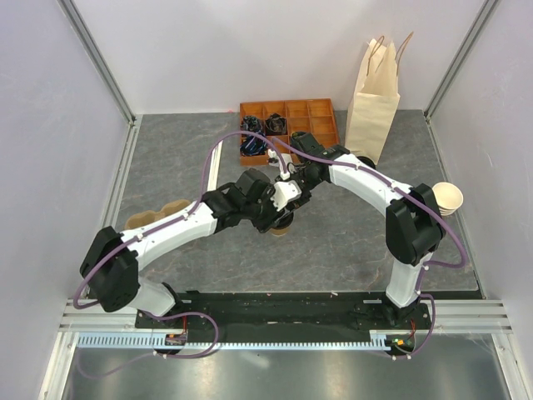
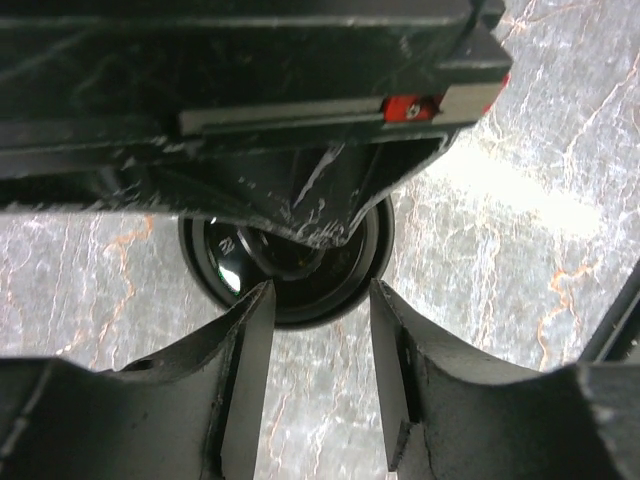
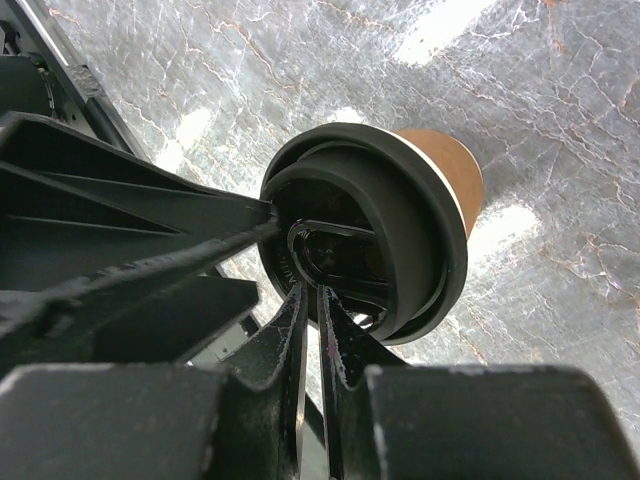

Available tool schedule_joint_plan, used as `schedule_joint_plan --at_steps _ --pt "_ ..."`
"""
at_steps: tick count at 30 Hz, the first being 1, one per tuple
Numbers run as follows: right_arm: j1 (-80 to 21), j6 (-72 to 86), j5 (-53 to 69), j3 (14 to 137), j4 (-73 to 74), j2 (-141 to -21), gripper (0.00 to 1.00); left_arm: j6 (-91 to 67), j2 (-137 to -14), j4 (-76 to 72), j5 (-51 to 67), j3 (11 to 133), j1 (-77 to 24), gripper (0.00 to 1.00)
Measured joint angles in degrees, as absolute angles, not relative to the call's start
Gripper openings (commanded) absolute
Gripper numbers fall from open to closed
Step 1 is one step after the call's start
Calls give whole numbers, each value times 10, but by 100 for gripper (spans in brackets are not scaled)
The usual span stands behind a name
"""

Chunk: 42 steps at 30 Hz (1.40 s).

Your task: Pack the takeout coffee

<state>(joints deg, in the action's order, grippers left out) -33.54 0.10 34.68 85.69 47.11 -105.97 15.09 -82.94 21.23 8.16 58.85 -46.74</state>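
Note:
The takeout coffee (image 1: 281,227) stands upright mid-table, a tan cup (image 3: 450,170) with a black lid (image 3: 410,240). My right gripper (image 3: 311,296) is shut, its fingertips resting on top of the lid by the sip hole. It shows as a black block (image 2: 300,100) over the lid (image 2: 300,300) in the left wrist view. My left gripper (image 2: 318,300) is open, its fingertips at the lid's near edge on either side, gripping nothing. In the top view both grippers meet over the cup, the left (image 1: 268,218) and the right (image 1: 289,208), and hide most of it.
A tall cream paper bag (image 1: 372,104) stands open at the back right. An orange compartment tray (image 1: 310,121) with small items sits behind the arms. Stacked lidless paper cups (image 1: 448,198) stand at the right edge. A brown pulp cup carrier (image 1: 154,217) lies left, under the left arm.

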Motion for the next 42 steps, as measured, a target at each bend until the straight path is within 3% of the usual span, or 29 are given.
schedule_joint_plan --at_steps 24,42 --pt "-320 5 378 911 494 -1060 22 136 -821 239 102 627 -431 52" --pt "-299 -16 293 948 519 -1060 22 135 -851 181 114 597 -431 50"
